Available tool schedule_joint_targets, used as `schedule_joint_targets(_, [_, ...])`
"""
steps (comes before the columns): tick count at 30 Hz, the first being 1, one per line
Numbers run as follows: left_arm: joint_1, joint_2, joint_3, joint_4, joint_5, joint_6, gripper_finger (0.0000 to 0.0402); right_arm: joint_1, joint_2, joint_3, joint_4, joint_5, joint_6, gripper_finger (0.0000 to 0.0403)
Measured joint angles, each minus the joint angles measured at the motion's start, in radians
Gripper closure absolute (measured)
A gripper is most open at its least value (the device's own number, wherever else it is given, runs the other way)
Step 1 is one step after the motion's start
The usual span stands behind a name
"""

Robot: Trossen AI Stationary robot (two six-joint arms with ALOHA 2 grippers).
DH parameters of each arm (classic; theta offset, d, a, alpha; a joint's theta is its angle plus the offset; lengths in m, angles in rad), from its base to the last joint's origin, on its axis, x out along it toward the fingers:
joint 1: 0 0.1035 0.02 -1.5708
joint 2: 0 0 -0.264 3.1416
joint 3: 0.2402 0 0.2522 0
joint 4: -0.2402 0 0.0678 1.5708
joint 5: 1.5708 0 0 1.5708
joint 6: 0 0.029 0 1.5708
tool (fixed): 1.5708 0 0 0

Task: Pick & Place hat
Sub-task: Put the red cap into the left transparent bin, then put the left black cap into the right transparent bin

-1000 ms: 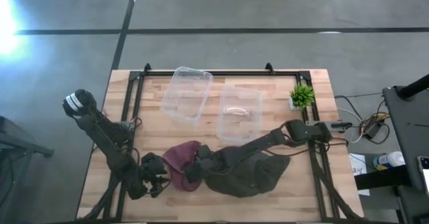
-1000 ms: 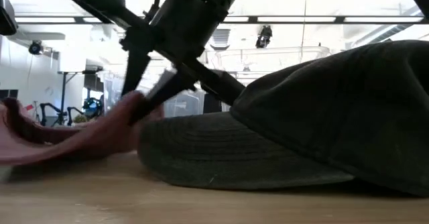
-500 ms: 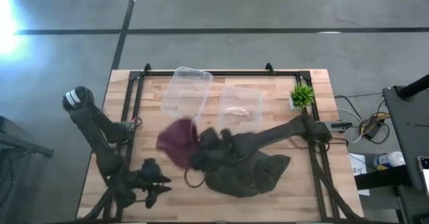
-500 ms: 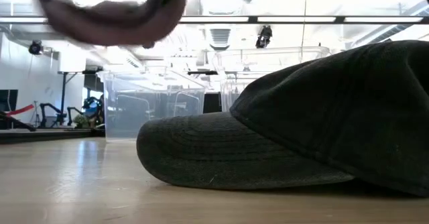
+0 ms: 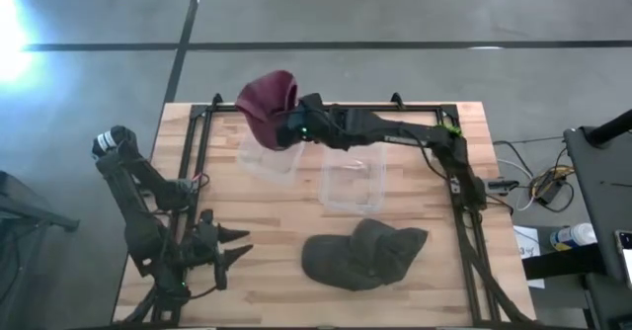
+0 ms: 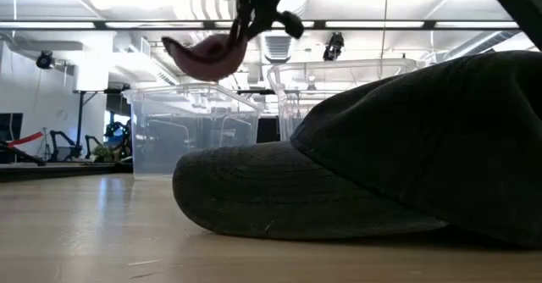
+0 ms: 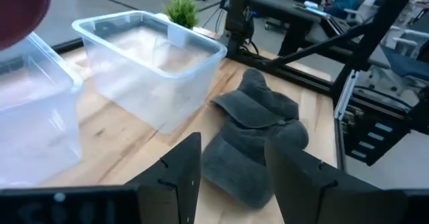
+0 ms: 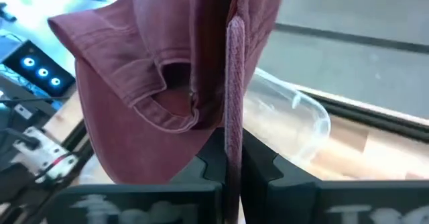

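My right gripper [image 5: 296, 128] is shut on a maroon hat [image 5: 267, 108] and holds it in the air over the left clear bin [image 5: 274, 155], near the table's far edge. In the low view the maroon hat [image 6: 203, 54] hangs beside the right gripper [image 6: 250, 12], above the bins. A dark grey-green hat [image 5: 363, 256] lies flat on the table by its brim and crown, near the near edge. My left gripper [image 5: 235, 248] waits open at the near left, touching nothing. Its wrist view shows the left gripper [image 7: 231, 177] pointing at the dark hat [image 7: 255, 143]. My right gripper pinches a narrow strip of the maroon hat's rim [image 8: 234, 96], beside the back opening [image 8: 175, 90], between its two fingers [image 8: 214, 165]. The strip runs along the fingers. The hat is lifted clear of everything, and its crown and brim [image 8: 107, 110] sag to one side of the hold.
Two clear plastic bins stand side by side on the far half of the table: the left bin and the right bin [image 5: 354, 167]. A small green plant [image 5: 444, 139] stands at the far right. Bare wood [image 5: 267, 211] lies between the bins and the dark hat.
My right gripper has lifted the maroon hat off the table beside the dark hat. It carried the hat up and toward the far edge, to above the left bin. The dark hat has stayed where it was.
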Motion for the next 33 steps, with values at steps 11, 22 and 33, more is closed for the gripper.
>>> schedule_joint_targets(11, [0.002, 0.004, -0.007, -0.041, 0.003, -0.05, 0.0243, -0.035, 0.077, 0.018, -0.147, -0.194, 0.163, 0.0368])
schedule_joint_targets(22, [0.012, 0.004, -0.007, -0.051, 0.001, -0.051, 0.0243, 0.044, 0.008, 0.035, -0.155, -0.032, 0.063, 0.0246])
schedule_joint_targets(33, [0.095, 0.004, -0.036, -0.036, 0.059, -0.161, 0.0243, 0.317, -0.141, -0.018, -0.697, -0.233, 0.158, 0.0215])
